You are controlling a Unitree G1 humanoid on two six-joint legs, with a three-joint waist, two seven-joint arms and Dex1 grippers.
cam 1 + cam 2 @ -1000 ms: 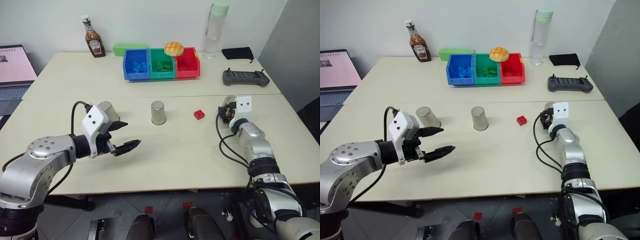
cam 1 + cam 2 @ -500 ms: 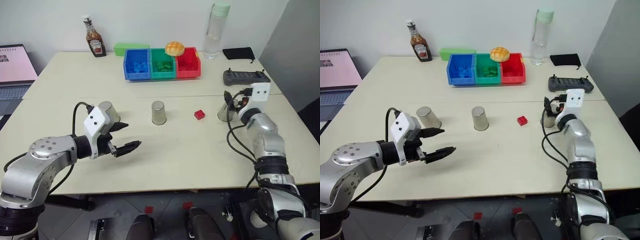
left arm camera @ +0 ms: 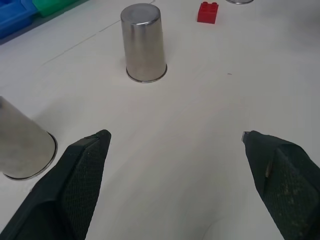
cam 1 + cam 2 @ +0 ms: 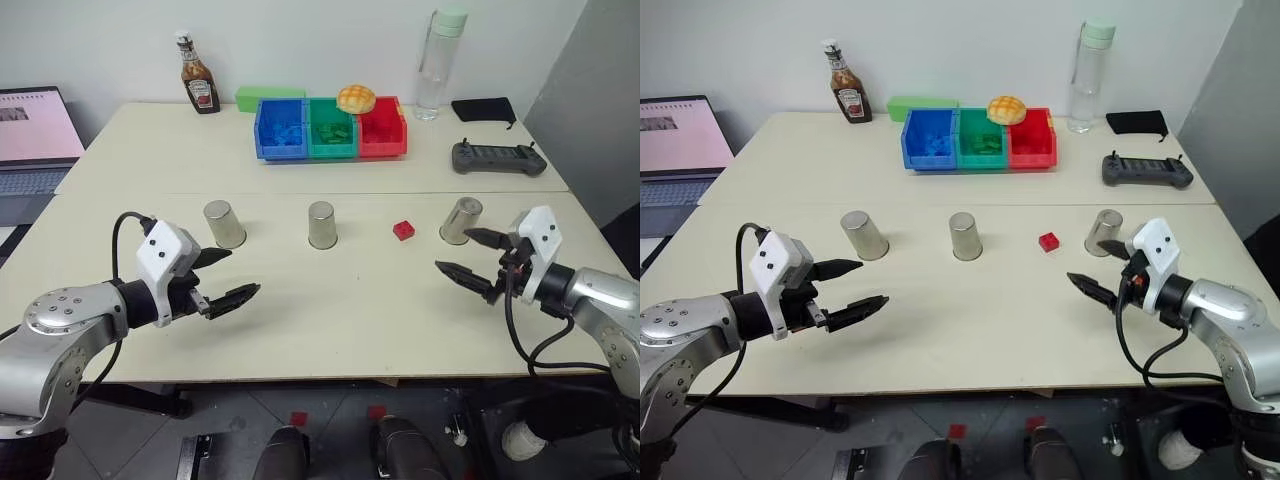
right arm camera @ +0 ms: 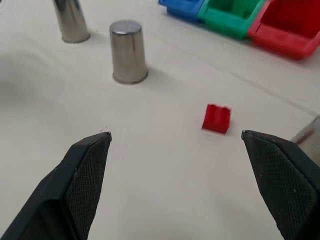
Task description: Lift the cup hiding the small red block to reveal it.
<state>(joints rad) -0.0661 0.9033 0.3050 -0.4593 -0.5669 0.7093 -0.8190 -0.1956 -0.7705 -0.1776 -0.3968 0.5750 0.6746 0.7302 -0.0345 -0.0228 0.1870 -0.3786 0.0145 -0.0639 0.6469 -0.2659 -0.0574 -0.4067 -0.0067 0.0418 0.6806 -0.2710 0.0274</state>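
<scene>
Three silver cups stand mouth down in a row across the table: the left cup [image 4: 223, 223], the middle cup [image 4: 322, 224] and the right cup [image 4: 461, 220]. The small red block [image 4: 404, 230] lies bare on the tabletop between the middle and right cups, with no cup over it. My right gripper [image 4: 458, 252] hovers open and empty just in front of the right cup, apart from it. Open and empty too, my left gripper [image 4: 241, 271] hangs in front of the left cup. The right wrist view shows the block [image 5: 217, 118] ahead between the fingers.
At the back stand blue [image 4: 280, 129], green [image 4: 331, 127] and red [image 4: 381, 126] bins with a bun [image 4: 356, 98] on them, a ketchup bottle [image 4: 199, 85], a water bottle [image 4: 437, 64] and a controller [image 4: 498, 157]. A laptop [image 4: 35, 135] sits far left.
My right gripper opened and let go of the right cup, which now stands on the table, then drew back toward me. The left gripper has hardly moved. The camera view shifted.
</scene>
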